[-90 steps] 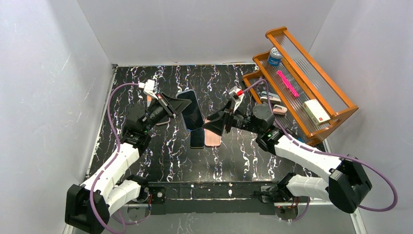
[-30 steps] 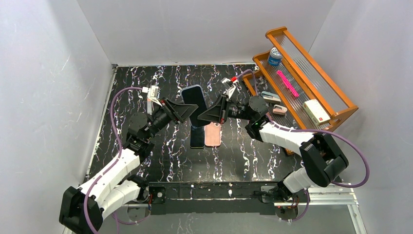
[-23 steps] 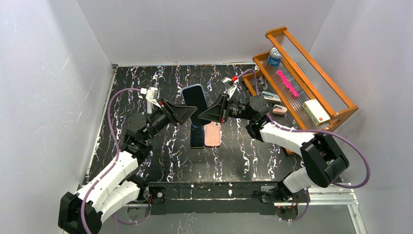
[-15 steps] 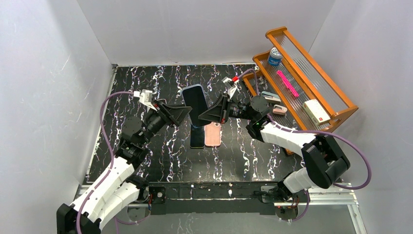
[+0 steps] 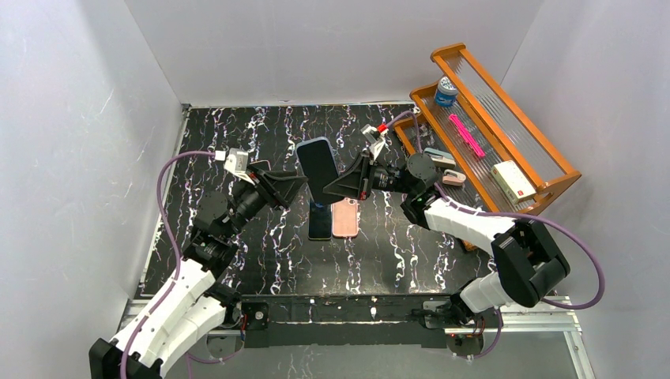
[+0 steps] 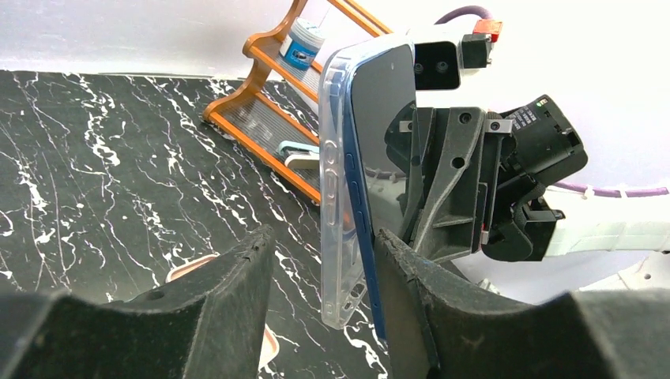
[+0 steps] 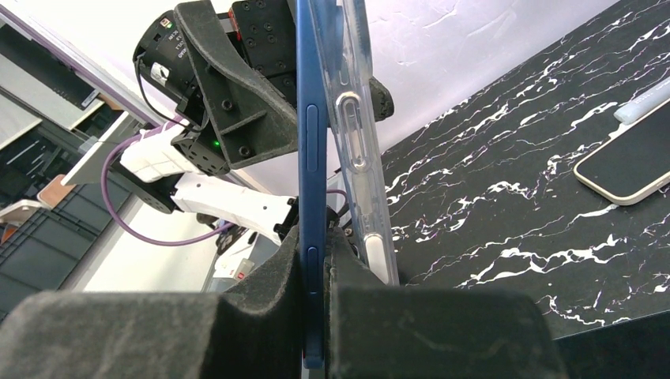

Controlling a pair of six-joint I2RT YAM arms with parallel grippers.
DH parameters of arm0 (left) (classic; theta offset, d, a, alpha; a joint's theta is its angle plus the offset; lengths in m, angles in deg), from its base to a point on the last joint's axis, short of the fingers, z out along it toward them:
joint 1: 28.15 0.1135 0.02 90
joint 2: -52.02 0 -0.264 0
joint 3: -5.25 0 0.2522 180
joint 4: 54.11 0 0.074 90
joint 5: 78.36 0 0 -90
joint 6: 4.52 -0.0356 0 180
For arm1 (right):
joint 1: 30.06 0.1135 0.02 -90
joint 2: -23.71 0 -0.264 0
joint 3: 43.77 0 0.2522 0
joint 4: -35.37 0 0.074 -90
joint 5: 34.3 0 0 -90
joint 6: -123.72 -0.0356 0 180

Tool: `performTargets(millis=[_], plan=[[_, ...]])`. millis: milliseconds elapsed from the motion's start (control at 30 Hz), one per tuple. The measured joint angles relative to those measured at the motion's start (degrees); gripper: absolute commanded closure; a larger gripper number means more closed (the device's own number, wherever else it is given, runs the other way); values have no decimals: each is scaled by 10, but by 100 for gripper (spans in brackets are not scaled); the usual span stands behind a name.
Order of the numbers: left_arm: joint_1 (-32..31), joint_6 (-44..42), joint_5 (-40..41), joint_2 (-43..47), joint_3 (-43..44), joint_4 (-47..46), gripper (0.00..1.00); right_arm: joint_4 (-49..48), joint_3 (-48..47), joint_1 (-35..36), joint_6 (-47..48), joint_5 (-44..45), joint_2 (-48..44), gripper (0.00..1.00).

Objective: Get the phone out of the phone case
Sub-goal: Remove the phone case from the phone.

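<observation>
Two claws, one item | risk: you may drop the phone (image 6: 383, 150) onto the table (image 5: 237, 134) if the left gripper (image 6: 324, 237) tugs the clear case (image 6: 332, 197) harder than the right gripper (image 7: 316, 241) pinches | left: jaws part-open astride the clear case's lower end, not closed on it | right: clamped on the phone's blue edge, upright in mid-air, clear case half peeled

Right wrist view: phone (image 7: 310, 158) and clear case (image 7: 355, 150) both run off the top edge. The phone's lower end is buried between right gripper (image 7: 314, 241) fingers (image 7: 269, 316).
Left wrist view: phone's bottom corner lost behind one left gripper (image 6: 324, 237) finger (image 6: 411, 316), lower centre.
Top view: print on rack (image 5: 447, 53) items, upper right, too small to read.
</observation>
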Motion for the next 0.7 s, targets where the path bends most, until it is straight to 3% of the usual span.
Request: performTargets(millis=[433, 700], plan=[[2, -17, -1, 12, -3, 22, 56, -1, -9, 0, 4, -5, -9, 99], [2, 7, -35, -28, -3, -23, 56, -2, -11, 0, 3, -11, -10, 99]])
